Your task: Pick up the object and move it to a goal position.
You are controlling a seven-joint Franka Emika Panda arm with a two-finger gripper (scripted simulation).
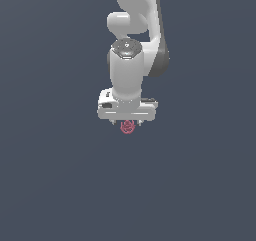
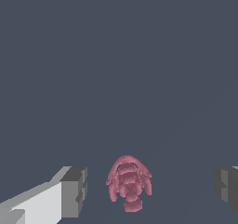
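Observation:
The object (image 1: pixel 128 127) is a tiny pinkish-red lump with a bumpy, swirled surface, showing just below the white gripper (image 1: pixel 127 123) in the exterior view. In the wrist view the object (image 2: pixel 128 183) lies between the two grey fingertips, one (image 2: pixel 74 190) on one side and the other (image 2: pixel 227 188) on the far side. Wide gaps separate both pads from it, so the gripper (image 2: pixel 149 189) is open and touches nothing. The white arm (image 1: pixel 131 60) stands straight above, pointing down.
A plain dark grey-blue surface (image 1: pixel 50 185) fills both views around the arm. No other objects, containers or edges show.

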